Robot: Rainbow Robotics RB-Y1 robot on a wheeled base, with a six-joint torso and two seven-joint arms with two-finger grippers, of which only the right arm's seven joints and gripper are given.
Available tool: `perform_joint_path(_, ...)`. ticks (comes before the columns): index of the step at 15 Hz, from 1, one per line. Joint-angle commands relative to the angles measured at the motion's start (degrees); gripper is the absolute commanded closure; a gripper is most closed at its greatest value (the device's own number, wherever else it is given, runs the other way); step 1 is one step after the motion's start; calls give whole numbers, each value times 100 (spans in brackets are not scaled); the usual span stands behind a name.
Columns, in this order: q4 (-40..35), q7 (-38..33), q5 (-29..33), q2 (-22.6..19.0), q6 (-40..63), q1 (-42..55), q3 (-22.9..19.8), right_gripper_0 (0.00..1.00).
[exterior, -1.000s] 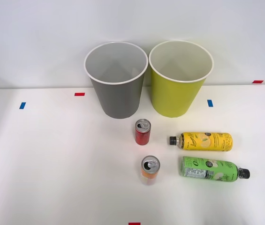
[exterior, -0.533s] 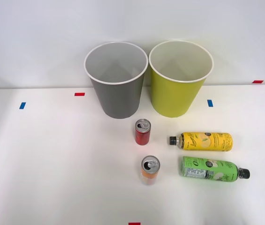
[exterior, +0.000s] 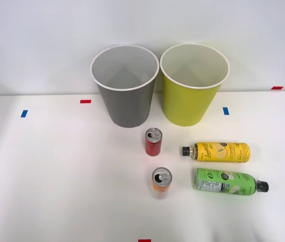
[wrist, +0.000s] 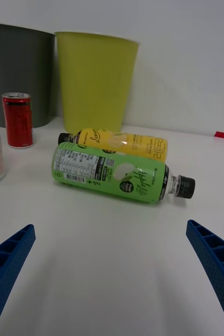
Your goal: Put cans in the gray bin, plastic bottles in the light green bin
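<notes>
Right claw: spread wide, empty, low over the white desk and facing the green-label bottle, with bare desk between them.

Green-label bottle: on its side, cap toward the robot's right.

Yellow-label bottle: on its side just behind the green one, cap the opposite way.

Red can: upright, near the foot of the gray bin.

Orange can: upright, nearer the robot than the red one.

Gray bin and light green bin: side by side at the back of the desk; nothing seen inside either.

Change over the last second: none; every item sits where it was. Sorting has not begun, and all four pieces remain to be binned. The green-label bottle looks the likeliest first pick.
</notes>
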Motion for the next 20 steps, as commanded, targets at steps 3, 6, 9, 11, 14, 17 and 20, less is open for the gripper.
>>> perform_joint_path(3, -2603, -21, 211, -725, 2884, 478, -546, 0)
perform_joint_path(6, -3701, -91, 194, -1454, 4352, 504, -959, 0)
perform_joint_path(9, -4510, -232, 88, -2518, 5723, 355, -1424, 0)
perform_joint_path(11, -4949, -293, 44, -3326, 6558, 249, -1644, 0)
perform_joint_path(14, -5292, -241, 35, -4100, 7507, -190, -1653, 0)
perform_joint_path(17, -5565, -214, -96, -4803, 8395, -674, -1653, 0)
perform_joint_path(20, -5723, -100, -782, -5190, 9379, -1403, -1653, 0)
